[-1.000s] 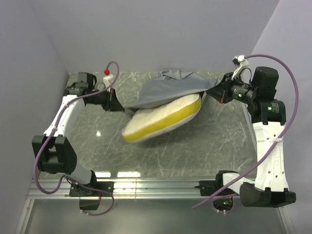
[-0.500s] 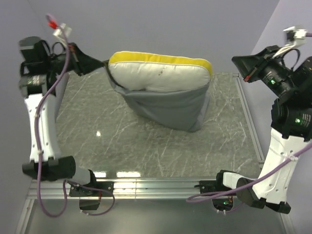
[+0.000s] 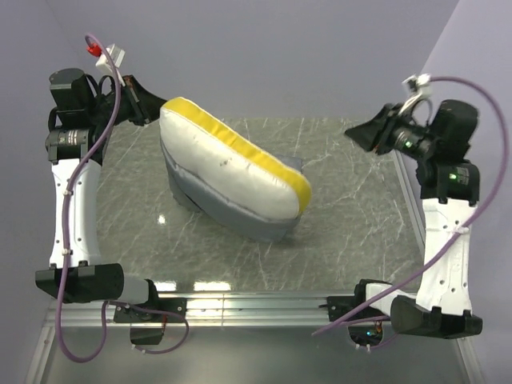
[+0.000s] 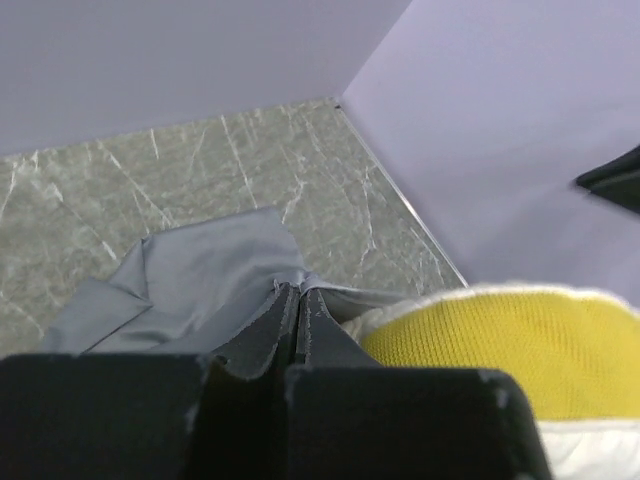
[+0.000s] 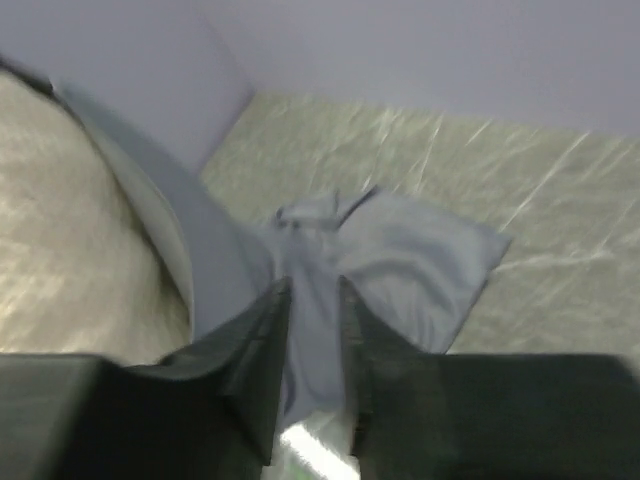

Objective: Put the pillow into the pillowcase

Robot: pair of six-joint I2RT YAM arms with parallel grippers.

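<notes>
Pinching pillowcase [image 4: 200, 280] in left hand [image 4: 298, 302]

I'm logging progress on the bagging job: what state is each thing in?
pillow: tilted, yellow band up, lower part in the pillowcase.
pillowcase: wrinkled, around the pillow's lower part, one edge pinched.
left gripper: raised, shut on the pillowcase.
right gripper: raised, apart from the pillow in the top view; open or shut unclear.
</notes>
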